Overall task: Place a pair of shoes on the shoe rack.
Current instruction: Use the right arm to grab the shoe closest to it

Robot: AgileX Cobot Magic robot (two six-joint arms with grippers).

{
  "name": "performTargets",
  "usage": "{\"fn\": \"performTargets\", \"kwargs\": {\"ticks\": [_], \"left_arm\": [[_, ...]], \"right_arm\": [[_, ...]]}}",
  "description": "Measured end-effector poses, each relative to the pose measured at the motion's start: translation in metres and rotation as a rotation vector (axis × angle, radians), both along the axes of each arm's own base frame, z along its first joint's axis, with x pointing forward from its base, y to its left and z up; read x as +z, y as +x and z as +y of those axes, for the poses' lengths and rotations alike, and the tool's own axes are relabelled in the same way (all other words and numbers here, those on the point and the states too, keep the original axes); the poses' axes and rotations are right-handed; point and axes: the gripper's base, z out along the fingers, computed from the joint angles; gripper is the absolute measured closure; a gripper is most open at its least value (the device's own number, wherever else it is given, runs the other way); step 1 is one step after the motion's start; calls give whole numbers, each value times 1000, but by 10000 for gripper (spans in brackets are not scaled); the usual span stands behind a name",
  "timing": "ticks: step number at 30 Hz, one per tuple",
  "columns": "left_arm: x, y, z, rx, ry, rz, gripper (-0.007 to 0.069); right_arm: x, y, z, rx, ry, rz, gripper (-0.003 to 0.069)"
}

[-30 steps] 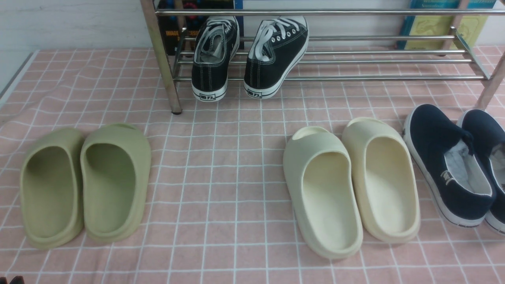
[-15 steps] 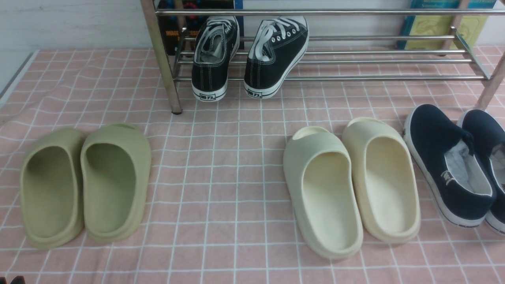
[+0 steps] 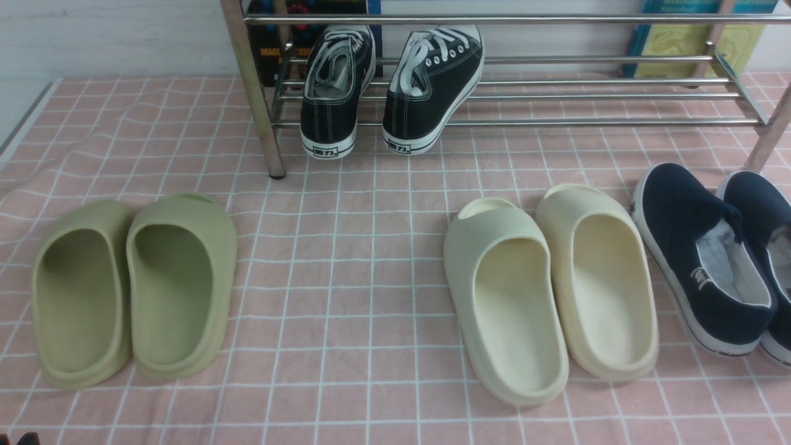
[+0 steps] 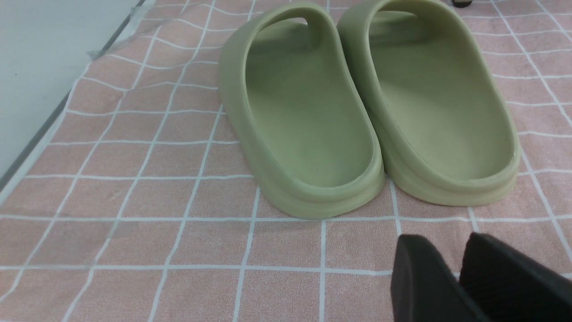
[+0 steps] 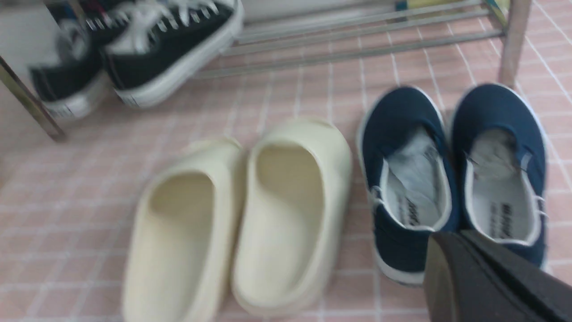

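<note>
The two navy-blue slip-on shoes stand side by side on the pink checked cloth at the far right, toes toward the rack: the left shoe (image 3: 692, 247) and the right shoe (image 3: 763, 228), which is partly cut off by the edge. Both also show in the blurred right wrist view, the left shoe (image 5: 404, 134) and the right shoe (image 5: 500, 116). My right gripper (image 5: 451, 239) is shut and empty, just behind their heels. My left gripper (image 4: 447, 250) is shut and empty, over the cloth on the near side of the olive slides. The silver tube shoe rack (image 3: 556, 96) stands at the back.
Two black lace-up sneakers (image 3: 383, 86) rest on the rack's left part, heels hanging over the front bar. A pair of cream slides (image 3: 550, 290) lies just left of the navy shoes. A pair of olive slides (image 3: 133, 290) lies at the left. Books stand behind the rack.
</note>
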Motion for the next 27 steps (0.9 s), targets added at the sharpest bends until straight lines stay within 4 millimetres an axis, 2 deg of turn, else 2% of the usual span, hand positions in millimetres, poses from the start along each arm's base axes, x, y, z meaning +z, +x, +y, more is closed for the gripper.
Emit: {"fn": "performTargets", "kwargs": {"ticks": [1,3,4,6,8,10,11,12,13,16,17,19,21,22,24,25,26,27], "left_arm": [[0,0,0,0,0,0,445],[0,0,0,0,0,0,444],[0,0,0,0,0,0,444],[0,0,0,0,0,0,444],[0,0,0,0,0,0,443],[0,0,0,0,0,1,442],[0,0,0,0,0,1,442],[0,0,0,0,0,1,441],[0,0,0,0,0,1,440],[0,0,0,0,0,1,437],[0,0,0,0,0,1,437],[0,0,0,0,0,1,432],[0,0,0,0,0,1,430],[0,0,0,0,0,1,427],[0,0,0,0,0,1,426],[0,0,0,0,0,1,425],[0,0,0,0,0,1,424],[0,0,0,0,0,1,424]], "right_arm": [[14,16,-3,6,-68,130,678],[23,30,-4,22,-108,280,678],[24,33,-4,23,-112,283,678],[26,60,-4,87,-165,494,678],[24,82,-1,144,-190,592,678],[19,102,5,199,-215,643,678],[19,104,6,211,-221,647,677],[12,120,12,242,-238,682,674],[12,124,14,249,-244,685,673],[-5,158,25,266,-281,738,642],[-5,160,25,265,-285,734,635],[-16,184,27,252,-292,751,552],[-23,193,28,249,-298,763,507],[-30,204,29,248,-303,772,424],[-46,217,30,248,-305,793,323],[-49,219,31,248,-308,795,305],[-64,228,31,250,-322,816,246],[-71,233,32,250,-322,820,227]]}}
